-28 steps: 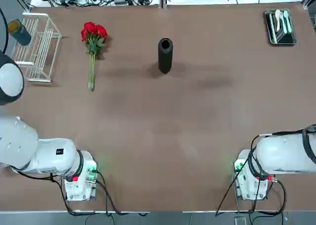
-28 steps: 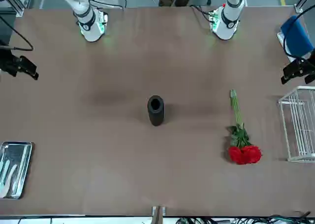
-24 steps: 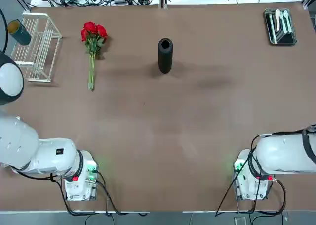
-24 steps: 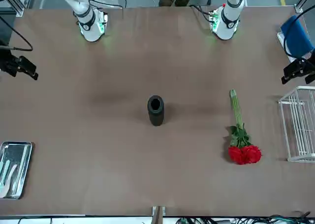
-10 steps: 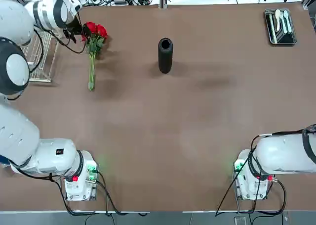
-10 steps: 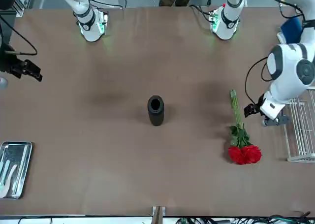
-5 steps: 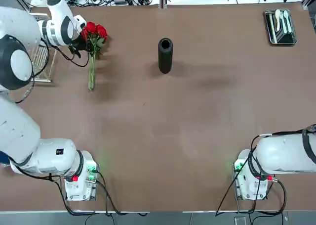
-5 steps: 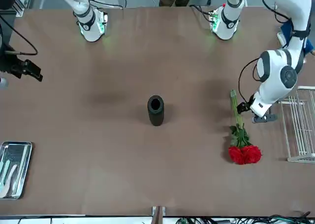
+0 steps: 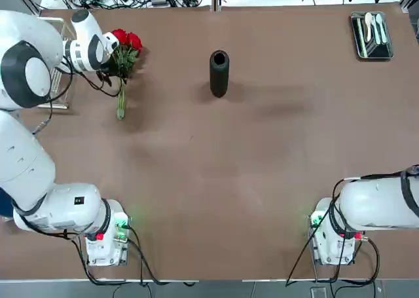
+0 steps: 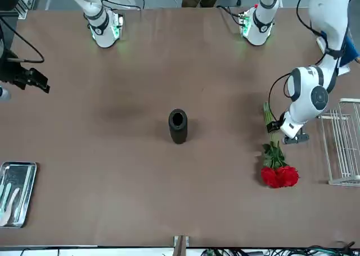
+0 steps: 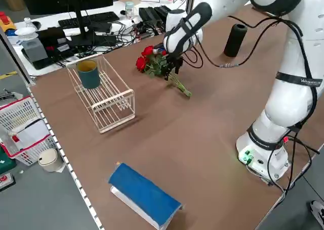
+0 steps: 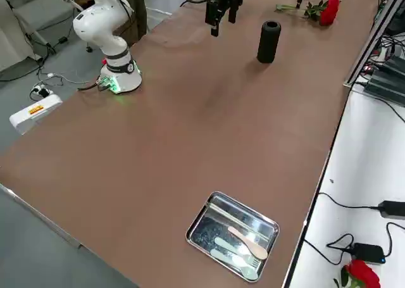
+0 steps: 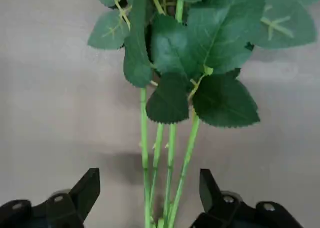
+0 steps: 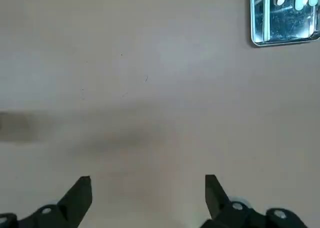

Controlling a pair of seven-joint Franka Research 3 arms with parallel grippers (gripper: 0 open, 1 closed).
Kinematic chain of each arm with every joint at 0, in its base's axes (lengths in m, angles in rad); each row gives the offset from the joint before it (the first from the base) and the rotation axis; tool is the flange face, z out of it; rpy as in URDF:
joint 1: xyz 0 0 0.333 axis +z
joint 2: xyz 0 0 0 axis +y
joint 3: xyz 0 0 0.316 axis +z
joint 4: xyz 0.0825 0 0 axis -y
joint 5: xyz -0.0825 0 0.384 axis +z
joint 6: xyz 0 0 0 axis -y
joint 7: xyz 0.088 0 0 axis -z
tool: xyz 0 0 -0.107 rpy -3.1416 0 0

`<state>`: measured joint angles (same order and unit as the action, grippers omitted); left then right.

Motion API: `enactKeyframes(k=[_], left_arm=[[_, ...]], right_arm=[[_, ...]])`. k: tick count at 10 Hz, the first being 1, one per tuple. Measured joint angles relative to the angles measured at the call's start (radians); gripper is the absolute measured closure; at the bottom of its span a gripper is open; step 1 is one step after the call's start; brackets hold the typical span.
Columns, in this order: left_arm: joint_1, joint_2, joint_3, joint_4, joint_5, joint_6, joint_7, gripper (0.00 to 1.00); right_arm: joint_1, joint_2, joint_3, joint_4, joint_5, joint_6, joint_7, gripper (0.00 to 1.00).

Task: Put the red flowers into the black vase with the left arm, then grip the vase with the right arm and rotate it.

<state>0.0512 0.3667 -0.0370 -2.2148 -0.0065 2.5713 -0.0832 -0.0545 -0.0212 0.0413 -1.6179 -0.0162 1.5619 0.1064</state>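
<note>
Left pincer (image 13: pixel 150 198), fingers apart, straddles the red flowers (image 13: pixel 170 153) at mid-stem, likely because blooms would crush; unclamped.

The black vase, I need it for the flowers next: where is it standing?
In the top view, the black vase stands upright mid-table toward the far edge, right of the red flowers.

brown desk (image 9: pixel 216 173) w/ wire rack (image 11: pixel 106 96) at one end, metal tray (image 12: pixel 233 234) at the other. grey floor (image 12: pixel 38 60). side bench w/ keyboard (image 11: pixel 87 20), monitor, cables.
</note>
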Motion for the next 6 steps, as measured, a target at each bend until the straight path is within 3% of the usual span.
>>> enactKeyframes(k=[3,6], left_arm=[[0.000,0.033,0.000,-0.001,0.000,0.059,0.000,0.14],[0.000,0.039,0.000,-0.001,0.000,0.063,0.000,0.23]], right_arm=[[0.000,0.000,0.000,0.000,0.000,0.000,0.000,0.00],[0.000,-0.002,0.000,0.000,0.000,0.000,0.000,0.00]])
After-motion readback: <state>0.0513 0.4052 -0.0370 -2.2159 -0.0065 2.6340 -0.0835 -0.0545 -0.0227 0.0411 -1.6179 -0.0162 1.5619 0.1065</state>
